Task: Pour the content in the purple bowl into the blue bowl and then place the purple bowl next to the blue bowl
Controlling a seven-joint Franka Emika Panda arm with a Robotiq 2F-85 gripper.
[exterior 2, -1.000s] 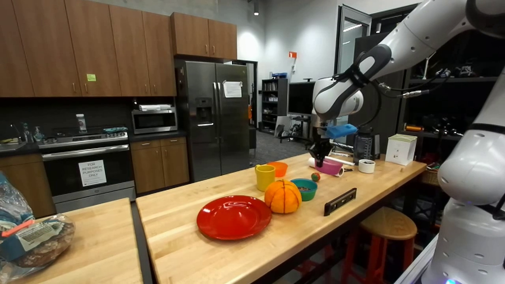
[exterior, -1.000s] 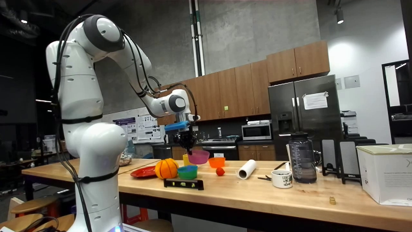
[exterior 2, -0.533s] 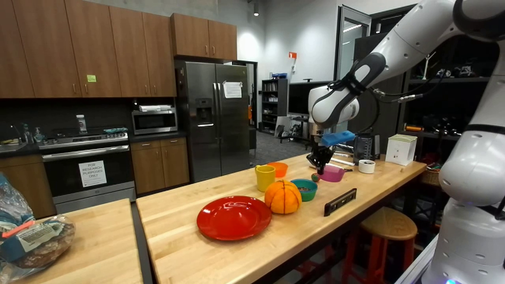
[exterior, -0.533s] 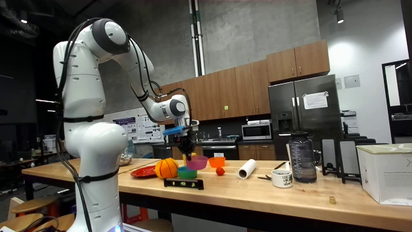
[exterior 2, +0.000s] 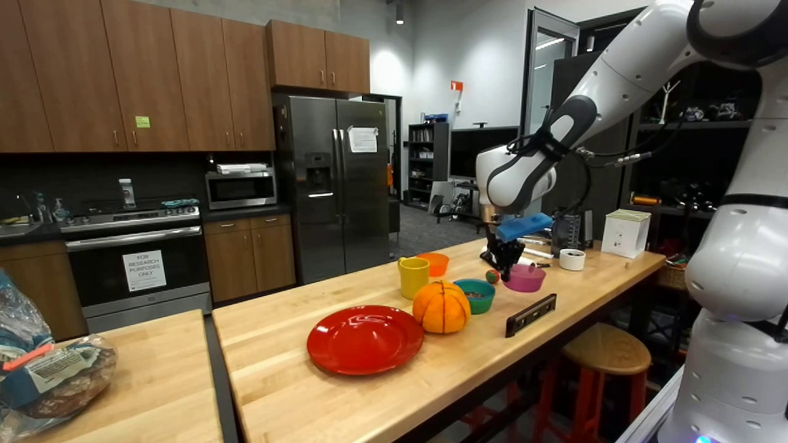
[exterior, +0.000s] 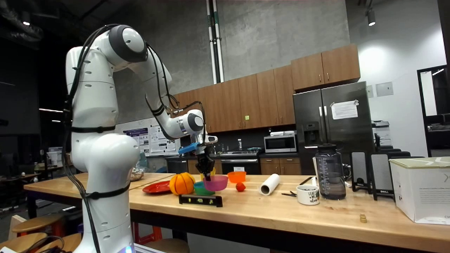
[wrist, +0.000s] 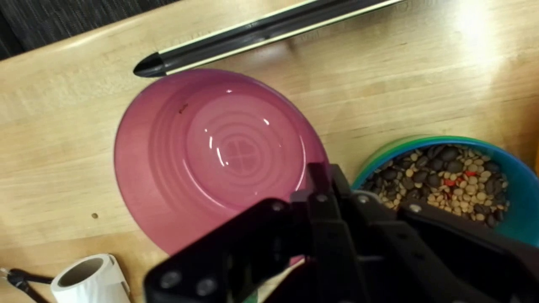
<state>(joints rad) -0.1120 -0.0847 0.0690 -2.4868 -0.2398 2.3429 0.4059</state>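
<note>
Pinching the purple bowl (wrist: 236, 147) by its rim, the fingers (wrist: 328, 210) hold its mouth facing upward.

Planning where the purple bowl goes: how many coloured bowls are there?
3: purple bowl in the gripper, blue bowl beside it, orange bowl near the yellow mug. Another may be nested under the blue one.

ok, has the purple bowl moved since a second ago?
Yes: in both exterior views the purple bowl now sits lower in the picture, closer to the unmoved level.
</note>
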